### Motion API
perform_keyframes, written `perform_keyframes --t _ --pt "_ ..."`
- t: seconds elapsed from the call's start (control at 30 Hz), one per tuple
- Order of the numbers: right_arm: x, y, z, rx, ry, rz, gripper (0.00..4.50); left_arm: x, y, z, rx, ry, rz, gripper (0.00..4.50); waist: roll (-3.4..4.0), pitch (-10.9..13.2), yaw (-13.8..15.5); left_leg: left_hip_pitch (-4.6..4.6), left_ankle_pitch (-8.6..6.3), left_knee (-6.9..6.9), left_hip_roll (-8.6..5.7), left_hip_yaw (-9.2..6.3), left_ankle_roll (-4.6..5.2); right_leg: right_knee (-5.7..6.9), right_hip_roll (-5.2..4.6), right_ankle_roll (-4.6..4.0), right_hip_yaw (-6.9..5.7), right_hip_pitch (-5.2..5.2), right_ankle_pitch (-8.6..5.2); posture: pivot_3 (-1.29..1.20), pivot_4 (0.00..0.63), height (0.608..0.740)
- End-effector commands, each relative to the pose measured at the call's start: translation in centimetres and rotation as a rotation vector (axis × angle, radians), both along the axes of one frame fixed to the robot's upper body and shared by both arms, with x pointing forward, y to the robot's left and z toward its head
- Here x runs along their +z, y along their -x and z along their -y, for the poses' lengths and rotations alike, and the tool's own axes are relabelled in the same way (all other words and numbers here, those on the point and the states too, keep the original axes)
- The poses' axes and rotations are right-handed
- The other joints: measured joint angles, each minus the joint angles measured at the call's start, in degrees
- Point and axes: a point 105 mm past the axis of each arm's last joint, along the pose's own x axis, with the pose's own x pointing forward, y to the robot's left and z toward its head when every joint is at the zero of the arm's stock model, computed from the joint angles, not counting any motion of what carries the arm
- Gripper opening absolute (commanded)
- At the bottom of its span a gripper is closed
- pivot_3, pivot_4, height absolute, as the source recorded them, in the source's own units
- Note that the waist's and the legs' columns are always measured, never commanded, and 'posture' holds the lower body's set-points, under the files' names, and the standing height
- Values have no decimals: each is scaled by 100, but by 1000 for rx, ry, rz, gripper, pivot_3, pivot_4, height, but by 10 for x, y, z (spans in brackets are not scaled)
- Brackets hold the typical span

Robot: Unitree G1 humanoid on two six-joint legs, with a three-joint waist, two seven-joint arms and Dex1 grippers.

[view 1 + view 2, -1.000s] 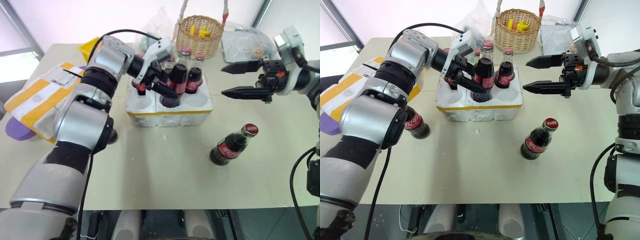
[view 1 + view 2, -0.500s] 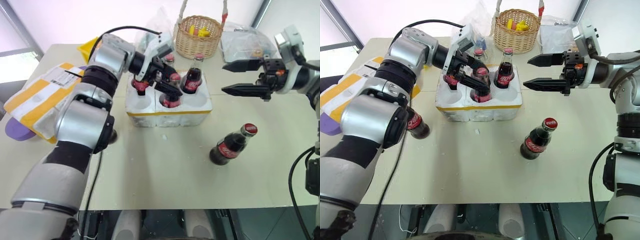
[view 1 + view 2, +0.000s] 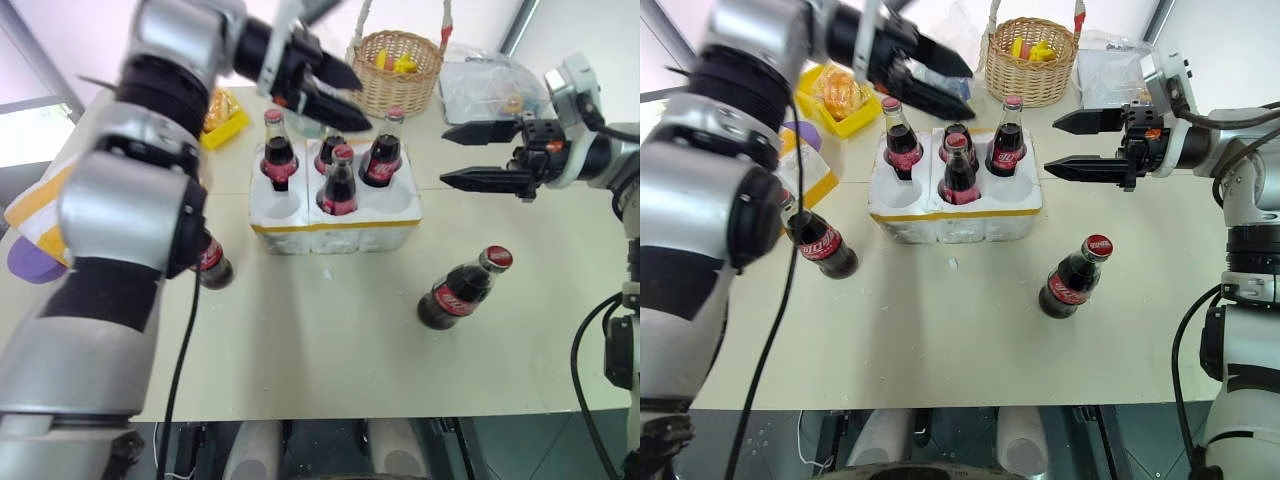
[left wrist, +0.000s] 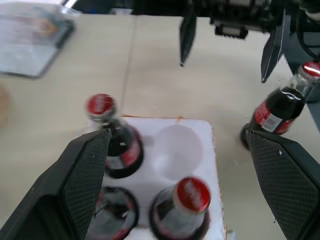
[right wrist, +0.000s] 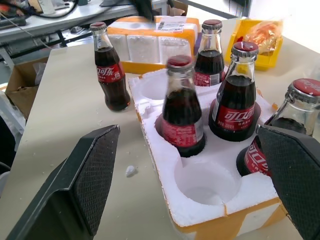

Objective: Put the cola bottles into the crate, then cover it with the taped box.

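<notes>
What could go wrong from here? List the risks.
The left cola bottle stands right beside the left arm; a swing could topple it. Four seated cola bottles stick up from the crate, so the open left gripper could clip them when reaching for the two empty holes.

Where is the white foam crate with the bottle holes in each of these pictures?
Left eye view: crate at table centre, toward the far side.
Right eye view: same spot, centre.
Left wrist view: between the left gripper's fingers.
Right wrist view: between the right gripper's fingers.
Shared landmark: four cola bottles standing in it.
</notes>
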Motion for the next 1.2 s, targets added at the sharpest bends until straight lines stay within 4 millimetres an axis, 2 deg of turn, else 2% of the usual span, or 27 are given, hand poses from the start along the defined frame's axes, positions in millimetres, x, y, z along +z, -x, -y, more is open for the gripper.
perform_keyframes --t 0.03,0.23,0.33,0.4,0.5,0.6,0.67,0.83,1.07,1.2 --pt "17 2 -3 20 -8 63 4500 46 19 -15 18 24 81 4476 0 0 3 0 0 0 0 0 0 0 0 0 0 0 0 0 150 737" --pt "15 -2 -6 36 -16 53 4500 76 39 -61 125 46 143 4476 3 2 -13 1 0 -2 2 0 -1 0 0 1 1 0 -1 0 150 737" --pt "15 -2 -8 47 -19 49 4500 79 54 -97 189 66 160 4476 7 5 -63 1 -1 -5 3 1 0 1 1 1 5 -3 -1 0 150 737" --pt "15 -2 -9 53 -22 47 4500 73 67 -127 240 91 148 4476 10 7 -112 7 0 -12 4 3 0 4 2 0 11 -3 -1 0 150 737" --pt "14 1 -7 65 -3 48 4500 50 93 -170 304 91 129 4476 13 9 -166 18 0 -13 5 11 0 13 3 -1 22 -5 -1 0 150 737" --pt "17 7 -5 90 6 46 4500 22 119 -201 366 83 41 4476 5 13 -145 21 0 -9 14 16 -1 21 11 -3 30 -8 -1 0 150 737" --pt "19 11 -3 106 11 43 4500 3 134 -215 401 75 -44 4476 4 13 -144 19 0 -9 13 20 -1 14 11 -5 30 -7 0 0 150 737" --pt "20 10 -2 109 30 38 4500 -38 152 -224 428 22 -109 4476 -2 9 -48 26 -1 -6 15 18 -1 7 12 -10 30 8 1 0 150 737" --pt "21 7 -6 111 28 34 4500 -107 160 -236 534 18 -126 4476 2 8 -47 29 -1 -12 23 21 -2 -2 23 -18 32 7 5 0 150 737" --pt "22 7 -6 110 28 31 4500 -127 155 -236 590 54 -71 4476 -1 7 -8 28 -1 -11 26 20 -3 -2 25 -20 32 5 6 0 150 737"
